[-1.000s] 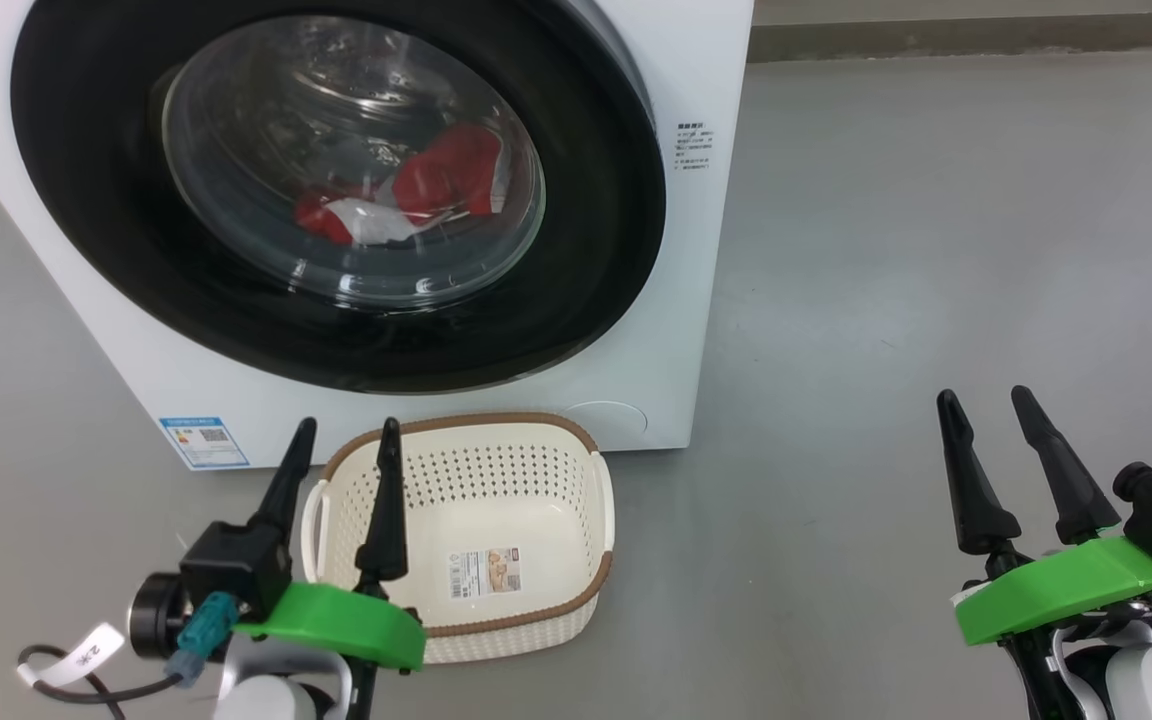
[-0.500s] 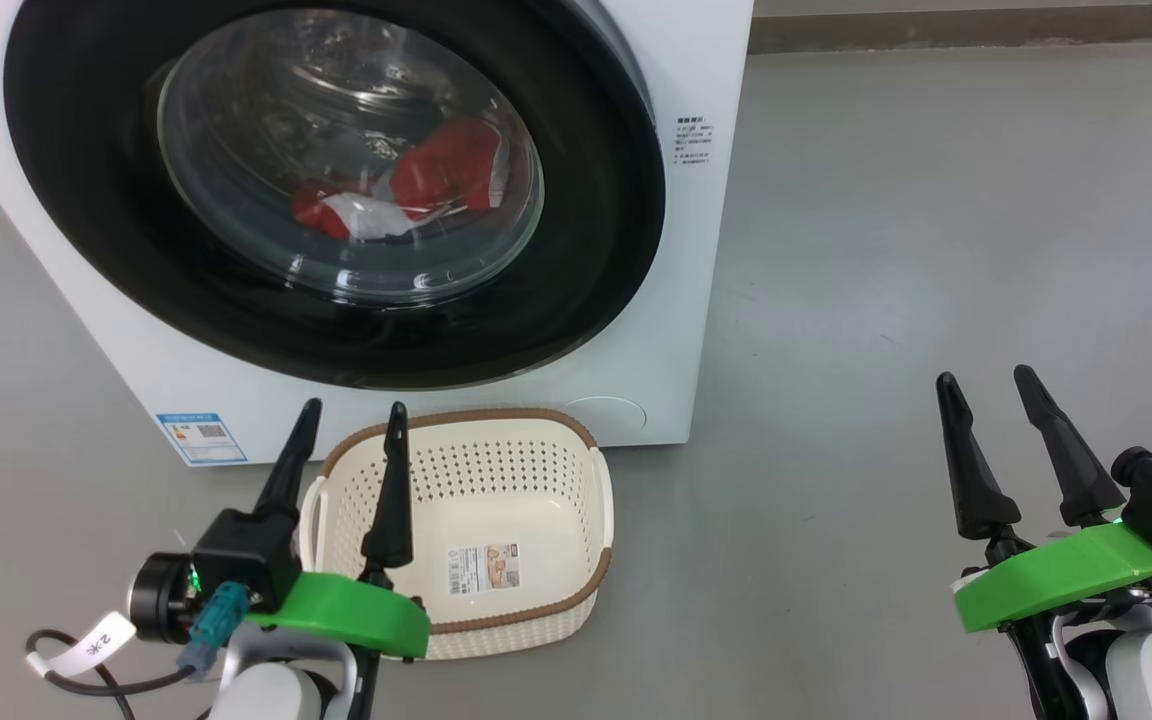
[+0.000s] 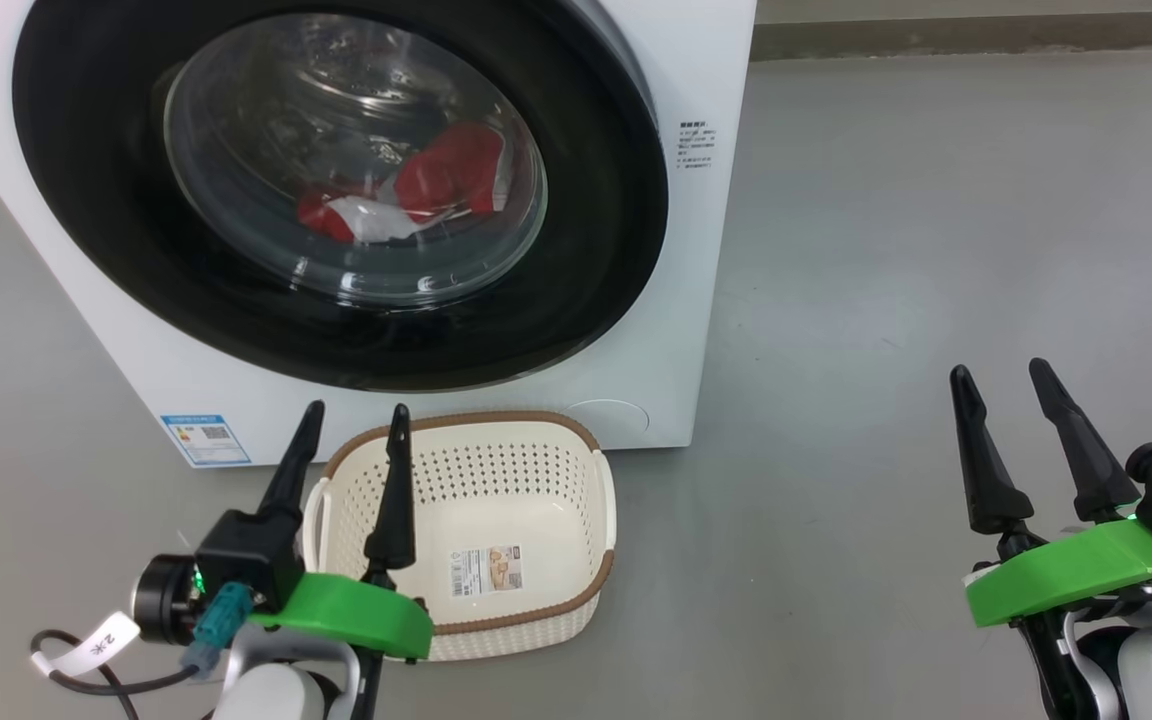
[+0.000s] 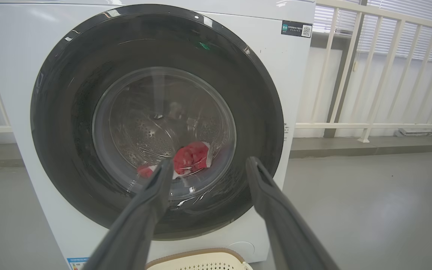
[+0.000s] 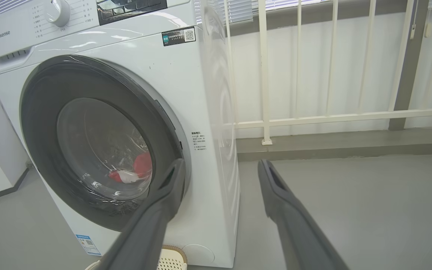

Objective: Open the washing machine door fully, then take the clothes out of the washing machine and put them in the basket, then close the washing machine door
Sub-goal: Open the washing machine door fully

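Grey floor (image 3: 886,250) across the right of the frame. Upper left, white washer (image 3: 706,60), black-rimmed door (image 3: 86,200) shut. Bottom centre, just before it, basket (image 3: 496,425). Behind the door's glass, red clothes (image 3: 446,175). Lower left and lower right, left gripper (image 3: 356,407) and right gripper (image 3: 998,366), fingers apart, holding nothing.

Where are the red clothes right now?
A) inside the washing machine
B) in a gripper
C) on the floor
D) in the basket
A: the clothes show through the glass of the door, while the basket holds no clothes.
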### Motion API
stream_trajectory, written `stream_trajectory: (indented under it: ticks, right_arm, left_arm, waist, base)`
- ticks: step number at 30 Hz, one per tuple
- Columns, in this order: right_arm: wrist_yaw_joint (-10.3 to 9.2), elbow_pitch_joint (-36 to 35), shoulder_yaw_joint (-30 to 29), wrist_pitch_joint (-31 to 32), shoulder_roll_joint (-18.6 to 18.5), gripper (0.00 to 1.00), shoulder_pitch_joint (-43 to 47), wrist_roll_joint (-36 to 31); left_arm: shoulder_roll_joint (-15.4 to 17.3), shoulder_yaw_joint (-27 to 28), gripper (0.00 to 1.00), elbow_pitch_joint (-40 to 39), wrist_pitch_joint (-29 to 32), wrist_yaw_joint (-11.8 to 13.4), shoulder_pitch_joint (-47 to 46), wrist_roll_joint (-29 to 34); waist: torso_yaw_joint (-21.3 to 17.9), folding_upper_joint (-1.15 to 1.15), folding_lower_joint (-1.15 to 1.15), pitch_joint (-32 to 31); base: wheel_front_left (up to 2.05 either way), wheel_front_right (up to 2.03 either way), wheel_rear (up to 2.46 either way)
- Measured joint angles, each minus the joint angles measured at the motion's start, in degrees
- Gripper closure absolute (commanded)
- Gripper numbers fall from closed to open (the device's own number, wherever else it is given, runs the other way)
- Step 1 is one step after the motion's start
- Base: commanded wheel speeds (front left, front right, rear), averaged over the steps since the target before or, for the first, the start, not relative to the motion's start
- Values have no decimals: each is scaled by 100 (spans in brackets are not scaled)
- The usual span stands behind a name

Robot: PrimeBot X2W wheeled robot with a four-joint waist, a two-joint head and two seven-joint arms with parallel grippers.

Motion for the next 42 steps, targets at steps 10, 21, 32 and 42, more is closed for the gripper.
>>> stream_trajectory:
  ticks: [10, 21, 32, 42]
  right_arm:
    - [0, -74, -21, 30, 0, 27, -6, 31]
    - [0, -21, -19, -82, -4, 100, -393, 493]
    - [0, 530, -51, -211, -27, 100, -1221, 1496]
    - [0, 1226, -59, -242, -79, 100, -2201, 2601]
  left_arm:
    - [-11, -56, 0, -66, 0, 0, -15, -3]
    - [-48, -170, 0, -243, 3, 1, -135, -25]
    - [-56, -294, 0, -504, 18, 100, -227, -25]
    - [-9, -415, 0, -805, 78, 152, -304, 46]
  waist:
    - [48, 0, 0, 203]
    - [129, 0, 0, 544]
    - [203, 0, 0, 884]
    - [268, 0, 0, 1186]
  base:
    - [0, 0, 0]
    - [0, 0, 0]
    - [0, 0, 0]
    - [0, 0, 0]
